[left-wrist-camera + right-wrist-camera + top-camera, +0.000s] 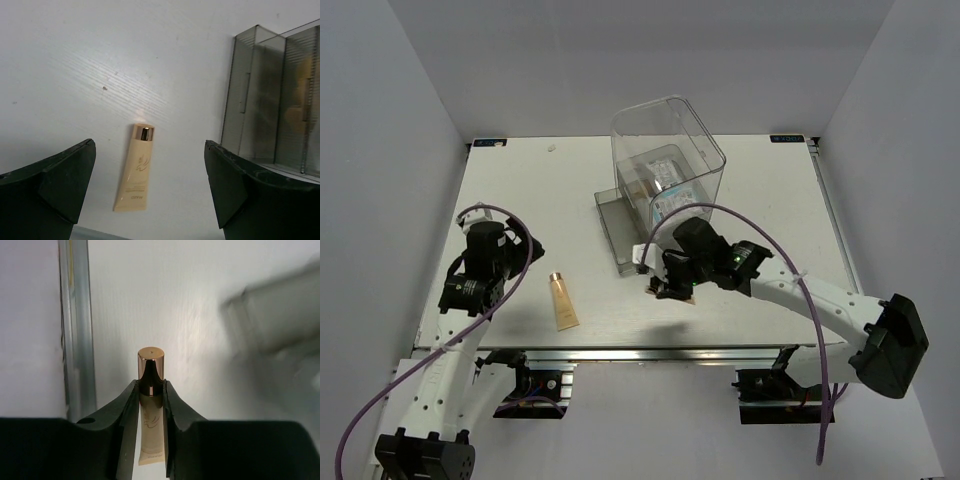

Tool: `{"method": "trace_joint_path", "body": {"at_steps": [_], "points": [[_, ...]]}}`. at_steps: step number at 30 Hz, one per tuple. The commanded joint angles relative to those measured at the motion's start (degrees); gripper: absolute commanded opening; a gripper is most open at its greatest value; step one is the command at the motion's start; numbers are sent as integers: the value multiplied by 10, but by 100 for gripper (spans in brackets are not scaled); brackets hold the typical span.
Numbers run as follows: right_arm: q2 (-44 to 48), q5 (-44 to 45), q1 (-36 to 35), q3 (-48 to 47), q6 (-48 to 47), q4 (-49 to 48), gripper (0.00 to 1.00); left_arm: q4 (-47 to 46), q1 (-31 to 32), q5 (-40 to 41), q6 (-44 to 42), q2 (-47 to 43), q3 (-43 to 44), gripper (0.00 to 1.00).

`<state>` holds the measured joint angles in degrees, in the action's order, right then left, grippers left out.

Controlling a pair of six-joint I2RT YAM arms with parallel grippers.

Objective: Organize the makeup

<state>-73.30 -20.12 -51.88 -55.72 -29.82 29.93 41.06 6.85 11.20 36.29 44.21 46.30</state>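
Note:
One slim beige tube [562, 300] with a gold cap lies flat on the white table near the front edge. My left gripper [150, 144] hovers open above that tube [136, 175], its fingers wide on either side. My right gripper [151, 387] is shut on a second beige tube [151, 365], pinching it just below the gold cap, which sticks out past the fingertips. Seen from above, the right gripper [672, 291] sits just in front of the clear box. Inside the box lie white-and-blue packets [670, 185]. No sponges are in view.
The tall clear plastic box [665, 150] stands at the table's middle back, with a low smoky tray [617, 230] in front of it. That tray's walls [250, 95] stand to the right of the left gripper. A clear vertical edge [75, 330] is left of the held tube.

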Motion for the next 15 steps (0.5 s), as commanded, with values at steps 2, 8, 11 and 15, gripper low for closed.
{"method": "trace_joint_path", "body": {"at_steps": [2, 8, 11, 15], "points": [[-48, 5, -58, -96, -40, -173, 0, 37, -3, 19, 4, 8, -20, 98], [-288, 270, -97, -412, 182, -131, 0, 29, -4, 9, 22, -1, -46, 98], [-394, 415, -97, -513, 235, -102, 0, 17, -4, -13, 39, -6, -62, 98], [-453, 549, -82, -546, 205, -172, 0, -1, -4, -43, 55, -13, -80, 98]]}}
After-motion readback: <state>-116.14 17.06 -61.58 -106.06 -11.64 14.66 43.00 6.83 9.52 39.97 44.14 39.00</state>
